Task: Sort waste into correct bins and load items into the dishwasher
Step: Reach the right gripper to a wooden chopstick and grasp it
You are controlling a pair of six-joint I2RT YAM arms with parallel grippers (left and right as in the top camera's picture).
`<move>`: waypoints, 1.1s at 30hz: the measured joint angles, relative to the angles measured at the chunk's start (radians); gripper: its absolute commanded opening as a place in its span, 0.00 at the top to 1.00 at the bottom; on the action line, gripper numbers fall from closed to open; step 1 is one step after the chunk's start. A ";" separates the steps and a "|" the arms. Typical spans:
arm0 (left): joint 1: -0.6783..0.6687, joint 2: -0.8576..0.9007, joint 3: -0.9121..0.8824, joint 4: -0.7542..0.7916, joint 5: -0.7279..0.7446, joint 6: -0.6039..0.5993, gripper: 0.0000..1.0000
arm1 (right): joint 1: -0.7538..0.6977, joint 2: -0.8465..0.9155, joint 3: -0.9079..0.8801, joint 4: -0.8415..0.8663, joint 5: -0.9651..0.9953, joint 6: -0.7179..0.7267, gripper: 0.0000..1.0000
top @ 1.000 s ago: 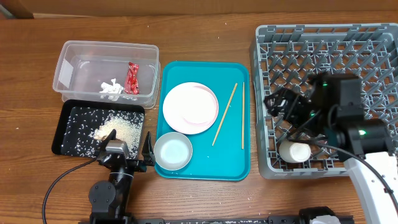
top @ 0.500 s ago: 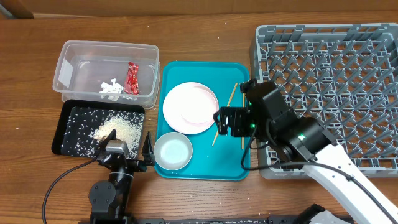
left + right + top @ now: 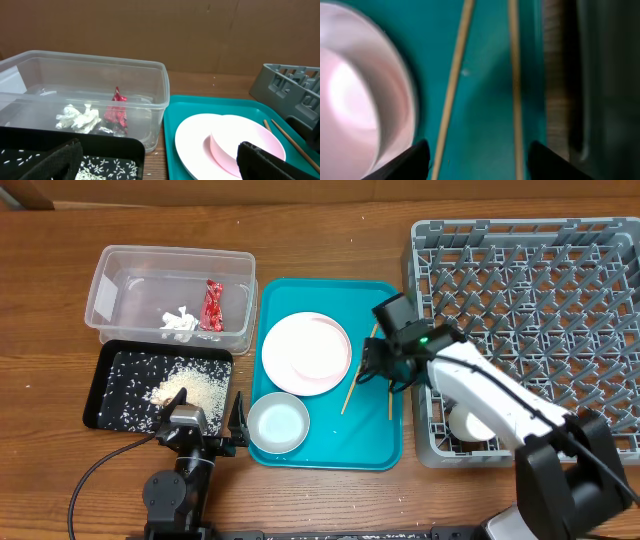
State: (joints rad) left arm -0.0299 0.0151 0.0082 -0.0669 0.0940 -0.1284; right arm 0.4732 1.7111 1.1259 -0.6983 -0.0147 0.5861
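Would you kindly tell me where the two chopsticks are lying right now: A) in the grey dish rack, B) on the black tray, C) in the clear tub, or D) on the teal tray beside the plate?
D: both chopsticks lie on the teal tray, to the right of the plate.

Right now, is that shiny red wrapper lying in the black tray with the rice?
No, the red wrapper lies inside the clear tub, next to the crumpled white paper.
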 measured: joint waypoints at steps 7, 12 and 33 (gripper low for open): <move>0.000 0.000 0.000 0.000 0.000 0.000 0.00 | -0.040 0.072 0.014 0.019 -0.003 -0.117 0.46; 0.000 0.000 0.000 0.000 0.000 0.000 0.00 | -0.035 0.121 0.014 0.017 -0.006 -0.137 0.50; 0.000 0.000 0.000 0.000 0.000 0.000 0.00 | -0.024 0.138 -0.025 0.066 0.000 -0.164 0.53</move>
State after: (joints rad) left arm -0.0299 0.0151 0.0082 -0.0669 0.0944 -0.1280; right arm 0.4496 1.8492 1.1011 -0.6319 -0.0151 0.4217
